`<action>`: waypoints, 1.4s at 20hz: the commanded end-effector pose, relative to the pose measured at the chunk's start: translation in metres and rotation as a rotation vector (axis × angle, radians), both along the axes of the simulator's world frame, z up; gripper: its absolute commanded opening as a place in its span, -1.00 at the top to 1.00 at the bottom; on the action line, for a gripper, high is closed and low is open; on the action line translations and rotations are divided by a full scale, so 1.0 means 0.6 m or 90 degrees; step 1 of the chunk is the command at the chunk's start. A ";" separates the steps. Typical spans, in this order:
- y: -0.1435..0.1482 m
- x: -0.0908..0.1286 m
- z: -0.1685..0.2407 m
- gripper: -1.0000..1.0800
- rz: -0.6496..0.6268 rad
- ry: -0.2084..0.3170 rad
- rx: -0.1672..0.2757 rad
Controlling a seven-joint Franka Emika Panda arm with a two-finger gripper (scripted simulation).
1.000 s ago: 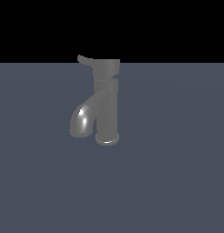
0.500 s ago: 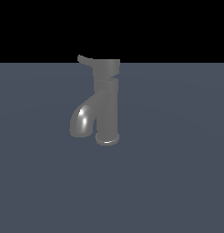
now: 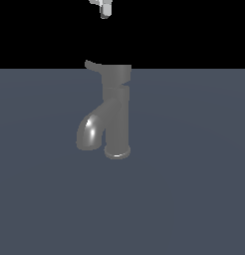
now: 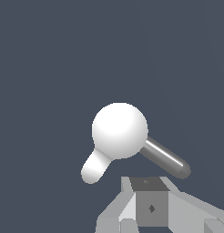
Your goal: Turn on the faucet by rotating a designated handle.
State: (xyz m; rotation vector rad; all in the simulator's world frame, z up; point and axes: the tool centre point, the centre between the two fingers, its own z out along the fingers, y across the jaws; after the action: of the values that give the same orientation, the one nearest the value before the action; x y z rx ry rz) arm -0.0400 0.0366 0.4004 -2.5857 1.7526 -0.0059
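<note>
The faucet (image 3: 116, 112) is a dark grey upright cylinder with a flared base ring, standing on the grey floor. Its glossy curved spout (image 3: 89, 132) bends down toward the exterior view's left. The thin flat handle (image 3: 93, 65) sticks out from the top cap toward the exterior view's left. My gripper (image 3: 105, 8) shows only as a pale tip at the top edge, well above the handle and apart from it. In the wrist view I look down on the bright cap (image 4: 119, 130). A short bright lobe (image 4: 94, 167), seemingly the handle, and a grey bar (image 4: 166, 159), seemingly the spout, stick out from it. Grey gripper parts (image 4: 150, 208) fill the edge of that view.
The flat grey floor (image 3: 194, 199) spreads around the faucet on all sides, with a black background behind it.
The gripper tip has come into the exterior view at its top edge. The faucet and its handle have not moved.
</note>
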 end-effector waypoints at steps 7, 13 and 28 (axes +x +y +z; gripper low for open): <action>0.019 0.053 -0.050 1.00 -0.128 0.004 -0.001; 0.034 0.087 -0.089 1.00 -0.217 0.007 -0.002; 0.060 0.140 -0.163 1.00 -0.369 0.010 -0.005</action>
State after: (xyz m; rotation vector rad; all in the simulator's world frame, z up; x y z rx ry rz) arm 0.0418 0.0715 0.3052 -2.0061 2.4168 0.0012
